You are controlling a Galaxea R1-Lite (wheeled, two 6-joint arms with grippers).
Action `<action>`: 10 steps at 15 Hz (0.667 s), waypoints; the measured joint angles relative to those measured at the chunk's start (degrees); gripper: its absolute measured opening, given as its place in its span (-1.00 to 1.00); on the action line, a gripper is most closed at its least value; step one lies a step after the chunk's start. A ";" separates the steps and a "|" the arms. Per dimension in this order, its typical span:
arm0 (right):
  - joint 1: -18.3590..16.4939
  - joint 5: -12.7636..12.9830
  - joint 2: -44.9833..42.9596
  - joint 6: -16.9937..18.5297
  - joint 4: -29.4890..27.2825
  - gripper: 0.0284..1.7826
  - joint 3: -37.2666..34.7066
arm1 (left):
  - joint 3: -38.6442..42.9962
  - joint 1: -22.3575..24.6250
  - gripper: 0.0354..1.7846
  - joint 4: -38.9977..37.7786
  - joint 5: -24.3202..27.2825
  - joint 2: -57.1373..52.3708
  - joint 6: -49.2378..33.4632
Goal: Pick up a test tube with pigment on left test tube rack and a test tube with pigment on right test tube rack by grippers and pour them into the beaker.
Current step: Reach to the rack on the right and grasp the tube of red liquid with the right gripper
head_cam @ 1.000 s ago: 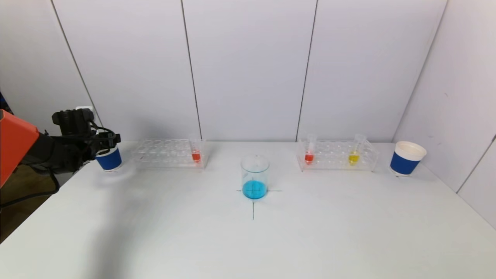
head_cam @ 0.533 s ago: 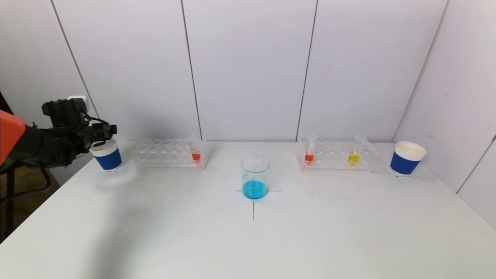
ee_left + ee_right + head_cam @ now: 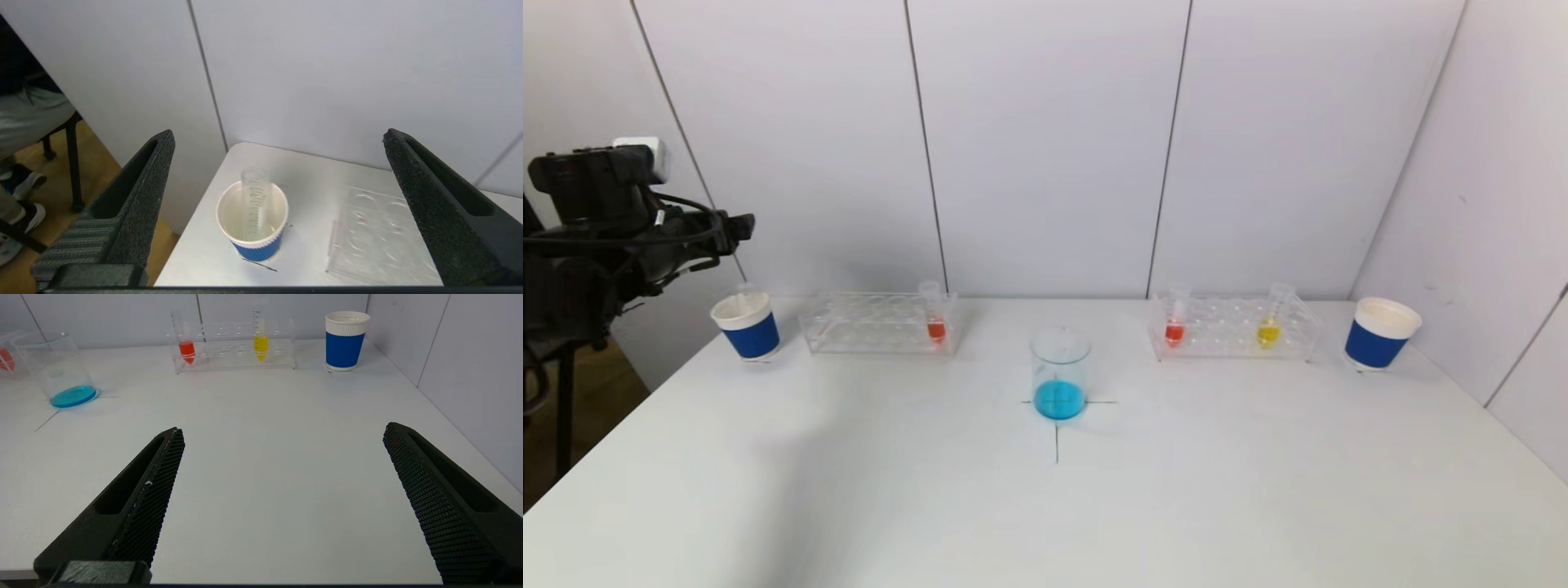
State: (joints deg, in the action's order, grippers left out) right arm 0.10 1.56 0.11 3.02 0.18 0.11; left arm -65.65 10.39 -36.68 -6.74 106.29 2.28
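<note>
A beaker (image 3: 1059, 373) with blue liquid stands mid-table. The left test tube rack (image 3: 866, 325) holds one tube of red pigment (image 3: 936, 320). The right test tube rack (image 3: 1232, 328) holds a red tube (image 3: 1174, 323) and a yellow tube (image 3: 1268, 326). My left gripper (image 3: 278, 134) hangs open and empty, high above the left blue cup (image 3: 252, 228). An empty clear tube (image 3: 254, 196) leans inside that cup. My right gripper (image 3: 282, 430) is open and empty, well above the table's near right part, facing the right rack (image 3: 235, 347); it is outside the head view.
A second blue paper cup (image 3: 1380, 333) stands at the far right, near the side wall. White wall panels close the back and right. The table's left edge drops to the floor beside the left cup. A black cross marks the beaker's spot.
My left arm has risen and drawn back to the left, away from the left cup, which now shows fully. The right arm and the tubes have not moved.
</note>
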 joint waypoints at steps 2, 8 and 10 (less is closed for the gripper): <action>-0.02 0.00 0.00 0.02 0.02 0.99 0.00 | 4.64 -2.49 0.99 0.38 0.66 -6.99 0.22; -0.05 0.04 0.00 0.02 0.02 0.99 -0.01 | 19.24 -7.34 0.99 5.44 1.01 -29.44 0.33; -0.02 0.01 0.00 0.00 0.02 0.99 -0.01 | 25.41 -7.63 0.99 6.29 0.71 -36.86 0.50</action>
State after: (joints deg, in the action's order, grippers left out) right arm 0.07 1.57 0.11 3.02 0.21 0.10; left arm -40.24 2.76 -30.39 -6.03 69.43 2.78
